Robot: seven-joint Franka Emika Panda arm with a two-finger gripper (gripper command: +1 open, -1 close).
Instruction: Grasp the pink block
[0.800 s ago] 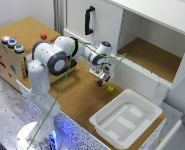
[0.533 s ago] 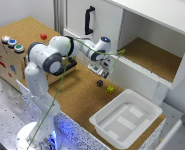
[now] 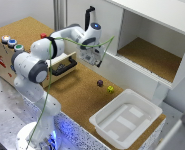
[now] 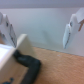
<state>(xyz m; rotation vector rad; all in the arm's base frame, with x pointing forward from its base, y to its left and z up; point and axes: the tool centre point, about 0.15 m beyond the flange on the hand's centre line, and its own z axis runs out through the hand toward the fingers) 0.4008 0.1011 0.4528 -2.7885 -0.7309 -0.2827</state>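
Note:
A small dark pinkish block [image 3: 99, 83] lies on the cork table top, next to a yellow block [image 3: 110, 89]. My gripper [image 3: 93, 61] hangs above the table by the open drawer, up and to the exterior view's left of the pinkish block and well apart from it. In the wrist view the gripper [image 4: 38, 41] has its two fingers spread wide with nothing between them. The pinkish block does not show in the wrist view.
A wooden box [image 3: 4, 60] with an open drawer and black handle [image 3: 62, 67] stands at the exterior view's left; the handle also shows in the wrist view [image 4: 27, 65]. A white tray [image 3: 142, 107] sits at the front right. A white cabinet [image 3: 157, 20] with an open shelf stands behind.
My gripper has moved up and toward the exterior view's left, away from the blocks and closer to the drawer. The blocks have not moved.

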